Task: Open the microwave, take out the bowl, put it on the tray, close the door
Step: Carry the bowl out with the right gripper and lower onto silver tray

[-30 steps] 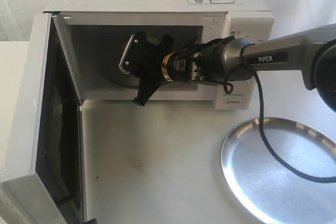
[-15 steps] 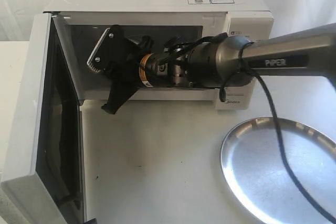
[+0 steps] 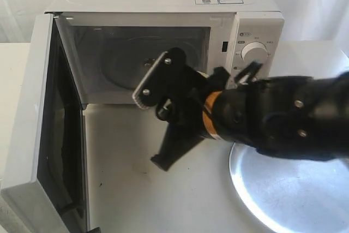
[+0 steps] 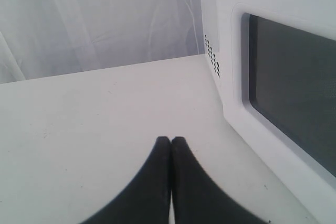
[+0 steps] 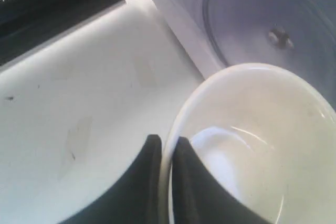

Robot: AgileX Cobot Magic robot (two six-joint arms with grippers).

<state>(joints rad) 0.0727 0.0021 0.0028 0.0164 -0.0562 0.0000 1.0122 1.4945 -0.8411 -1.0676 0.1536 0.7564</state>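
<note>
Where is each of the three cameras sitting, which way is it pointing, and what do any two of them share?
Exterior: above the table, facing the open microwave; the right gripper and arm show.
Left wrist: low over the tabletop beside the door; shut left gripper shows.
Right wrist: looks along its fingers pinching the bowl rim.
Shared: exterior and right wrist both show the microwave's cavity.
</note>
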